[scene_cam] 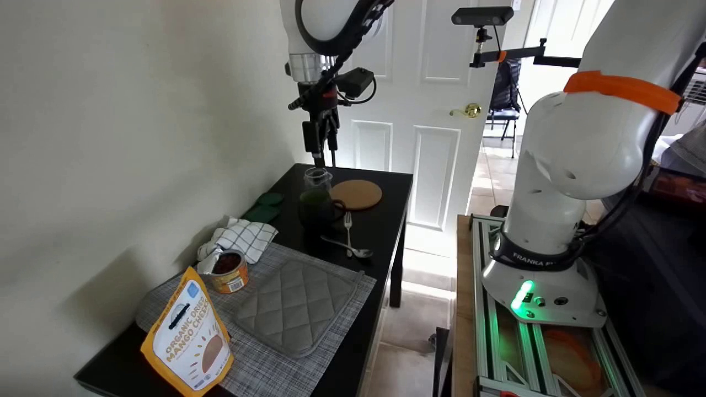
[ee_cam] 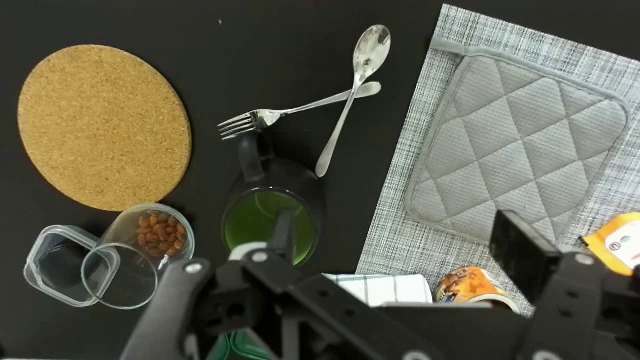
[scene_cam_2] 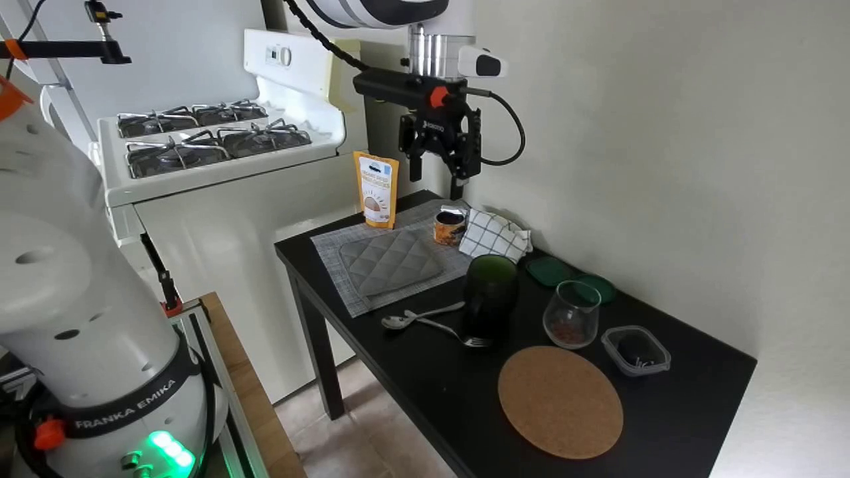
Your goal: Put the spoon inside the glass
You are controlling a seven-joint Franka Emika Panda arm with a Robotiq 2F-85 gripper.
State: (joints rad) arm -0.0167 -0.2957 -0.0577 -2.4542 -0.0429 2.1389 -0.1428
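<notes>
Tabletop (ee_cam: 290,45): spoon (ee_cam: 361,75), handle toward mug (ee_cam: 292,180)

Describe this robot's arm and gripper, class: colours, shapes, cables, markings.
The arm is white and rounded, with an orange band, a dark collar reading FRANKA EMIKA, a green light and a silver wrist ring. A black cable runs along it. The gripper is black and angular, with two fingers.

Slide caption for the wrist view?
Open, empty fingers above a table: spoon crossing a fork by the dark mug, clear glass near the cork disc.
</notes>
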